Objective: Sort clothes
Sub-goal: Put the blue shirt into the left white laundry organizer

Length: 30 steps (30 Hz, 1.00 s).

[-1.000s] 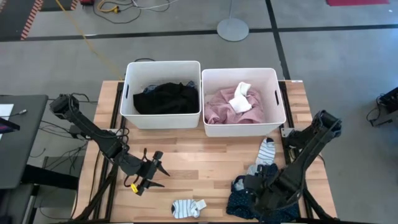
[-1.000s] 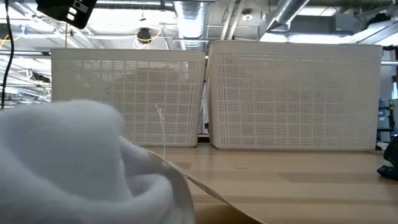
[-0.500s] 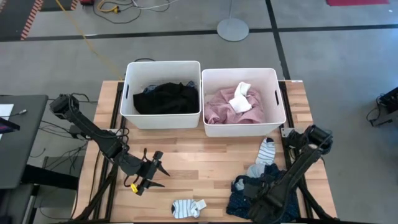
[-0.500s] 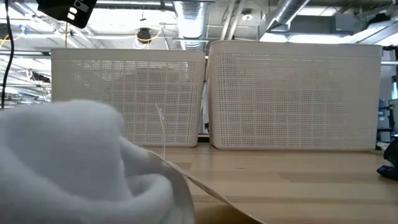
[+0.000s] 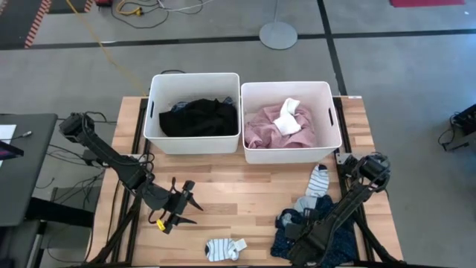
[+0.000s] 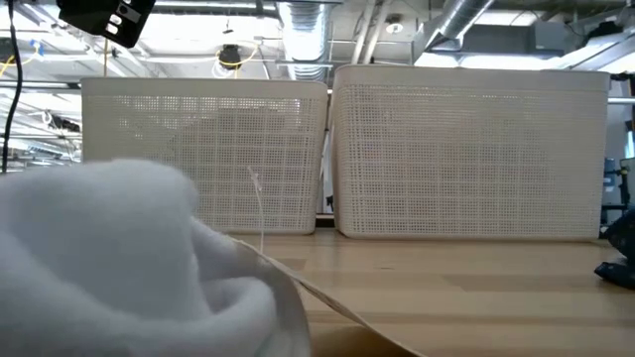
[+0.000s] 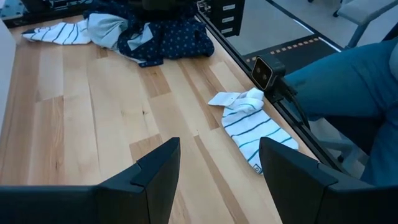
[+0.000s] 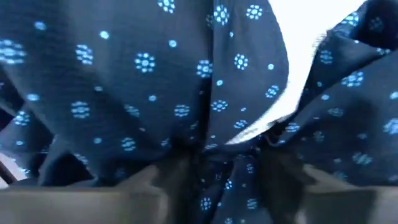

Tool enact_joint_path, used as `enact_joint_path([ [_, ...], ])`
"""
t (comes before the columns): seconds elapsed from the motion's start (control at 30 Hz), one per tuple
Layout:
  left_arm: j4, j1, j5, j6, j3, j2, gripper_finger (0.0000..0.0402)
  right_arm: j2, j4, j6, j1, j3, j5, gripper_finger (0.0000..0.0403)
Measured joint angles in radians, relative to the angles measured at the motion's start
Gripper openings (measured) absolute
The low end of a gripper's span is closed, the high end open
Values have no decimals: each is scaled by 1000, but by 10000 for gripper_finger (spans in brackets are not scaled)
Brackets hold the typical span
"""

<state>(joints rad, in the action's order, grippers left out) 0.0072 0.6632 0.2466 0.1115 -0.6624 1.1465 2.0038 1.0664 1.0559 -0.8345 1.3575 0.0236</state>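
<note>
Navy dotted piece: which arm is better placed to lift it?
Right. Its hand is down on the navy dotted piece at the table's front right; the left hand waits open, well off to the left.

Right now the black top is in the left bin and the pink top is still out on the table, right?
Not quite. The black top is in the left bin, but the pink top lies in the right bin, as the high view shows.
</note>
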Motion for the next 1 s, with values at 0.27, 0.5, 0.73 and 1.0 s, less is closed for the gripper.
enact_joint_path([
  [0.27,-2,0,0,-8,0,0,215,-60,-8,-17,13,-8,122,16],
  [0.5,-1,0,0,-9,0,0,215,-139,-34,-11,15,-8,226,10],
  [0.73,-2,0,0,-9,0,0,215,-256,-96,-51,18,-7,427,7],
  [1.0,-2,0,0,-8,0,0,215,-378,-218,-223,19,-7,623,6],
])
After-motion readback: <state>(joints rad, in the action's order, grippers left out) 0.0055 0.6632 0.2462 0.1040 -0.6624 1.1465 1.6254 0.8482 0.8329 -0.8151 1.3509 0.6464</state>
